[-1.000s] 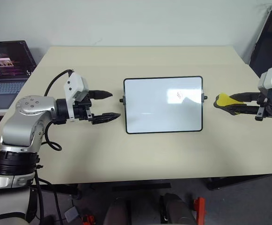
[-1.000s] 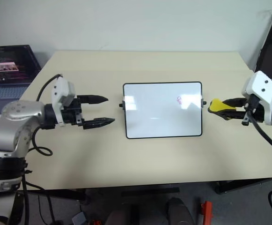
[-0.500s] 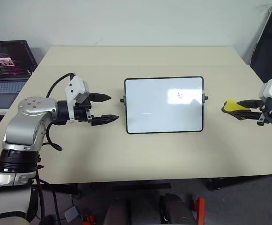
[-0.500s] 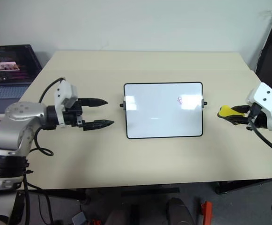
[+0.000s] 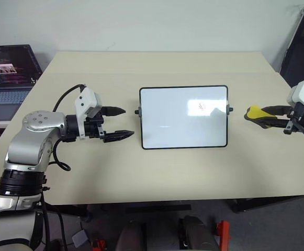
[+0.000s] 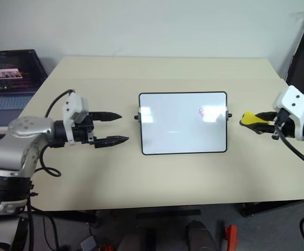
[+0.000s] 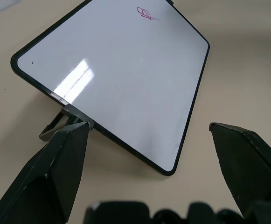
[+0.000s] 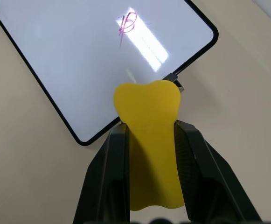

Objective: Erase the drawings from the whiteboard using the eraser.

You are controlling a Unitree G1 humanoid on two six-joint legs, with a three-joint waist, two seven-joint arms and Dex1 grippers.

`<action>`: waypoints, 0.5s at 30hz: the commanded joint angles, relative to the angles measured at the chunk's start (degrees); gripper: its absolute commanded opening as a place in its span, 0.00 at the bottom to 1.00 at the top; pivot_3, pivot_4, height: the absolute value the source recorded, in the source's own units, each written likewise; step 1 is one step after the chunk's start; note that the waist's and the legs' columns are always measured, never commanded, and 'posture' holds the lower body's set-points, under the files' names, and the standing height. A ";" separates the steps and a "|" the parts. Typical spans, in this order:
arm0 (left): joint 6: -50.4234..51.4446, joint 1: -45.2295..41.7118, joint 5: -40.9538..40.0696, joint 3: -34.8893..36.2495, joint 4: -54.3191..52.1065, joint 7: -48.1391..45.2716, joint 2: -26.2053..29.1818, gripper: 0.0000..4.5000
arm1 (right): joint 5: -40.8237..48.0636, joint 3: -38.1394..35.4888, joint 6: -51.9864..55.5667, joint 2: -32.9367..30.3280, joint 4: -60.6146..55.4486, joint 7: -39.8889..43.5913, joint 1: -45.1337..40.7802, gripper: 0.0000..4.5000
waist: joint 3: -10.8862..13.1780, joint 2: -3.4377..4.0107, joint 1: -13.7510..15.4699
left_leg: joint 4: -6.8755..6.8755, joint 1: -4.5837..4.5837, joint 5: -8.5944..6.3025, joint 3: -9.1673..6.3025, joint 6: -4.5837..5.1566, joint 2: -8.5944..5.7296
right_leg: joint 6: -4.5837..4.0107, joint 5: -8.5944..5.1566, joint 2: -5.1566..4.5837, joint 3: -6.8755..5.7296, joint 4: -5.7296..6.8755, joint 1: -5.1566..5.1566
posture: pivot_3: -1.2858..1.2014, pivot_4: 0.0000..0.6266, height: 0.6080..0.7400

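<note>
Whiteboard point(image 5: 183, 117) is propped up on the matte beige table point(image 5: 157, 167), a glossy white rectangle in a thin black frame with rounded corners and a small black knob at each short side; a bright streak of glare shines on its smooth face. The drawings point(image 8: 127, 22) are a small looping red scribble with a thin dark stroke, sitting near the short edge that faces the right gripper point(image 5: 267, 116).

That right gripper has its two black fingers clamped on the eraser point(image 8: 150, 144), a smooth yellow block with a notched, rounded front end that sticks out past the fingertips. It hangs above the table just off the board's short edge, pointing toward the board and tilted slightly downward, with the eraser apart from the white surface.

The left gripper point(image 5: 117, 123) hovers off the opposite short edge, pointing at the board from the other side. Its tapered, faceted black fingers point(image 7: 56, 172) stand well apart and hold nothing, with the near knob just ahead of one fingertip. An open laptop point(image 5: 8, 78) with a dark screen sits beyond the left arm, past the table's corner.
</note>
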 commanded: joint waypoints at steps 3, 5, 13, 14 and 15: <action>-0.68 -1.47 -0.67 1.66 -1.20 0.21 0.08 1.00 | 0.74 -0.87 -1.10 -0.34 -1.10 -0.25 -1.08 0.22 | 0.00 0.00 0.03 | 0.00 -0.01 0.00 0.00 0.00 0.00 | 0.00 0.00 0.00 0.00 -0.01 0.00 | 0.52 0.24 1.00; -0.70 -1.53 -0.72 1.51 -1.24 0.14 -0.08 1.00 | 1.81 -0.77 -0.53 1.02 -1.92 -1.20 -2.66 0.22 | 0.00 0.00 -0.01 | 0.00 -0.01 0.00 0.01 0.00 0.00 | 0.00 0.00 0.00 0.01 0.00 0.00 | 0.52 0.24 1.00; -1.37 -1.22 0.67 0.32 -0.21 -0.23 -0.77 1.00 | -7.95 7.89 -0.58 22.97 0.76 -26.12 -13.96 0.22 | -0.01 -0.01 -0.59 | 0.02 0.06 0.02 -0.01 -0.02 0.03 | -0.03 0.02 0.07 0.06 0.17 -0.03 | 0.52 0.24 1.00; -1.19 -1.24 0.56 0.48 -0.40 -0.21 -0.75 1.00 | -9.91 8.82 -1.32 23.63 2.00 -27.74 -13.94 0.22 | -0.01 -0.01 -0.46 | 0.04 0.05 0.02 -0.02 -0.02 0.02 | -0.03 0.02 0.05 0.05 0.24 -0.05 | 0.52 0.24 1.00; -1.11 -1.23 0.52 0.60 -0.49 -0.21 -0.68 1.00 | -10.79 9.27 -1.30 24.13 2.84 -28.65 -13.97 0.22 | -0.01 -0.01 -0.18 | 0.04 0.00 0.02 -0.01 -0.02 0.00 | -0.03 0.02 0.03 0.05 0.27 -0.11 | 0.52 0.24 1.00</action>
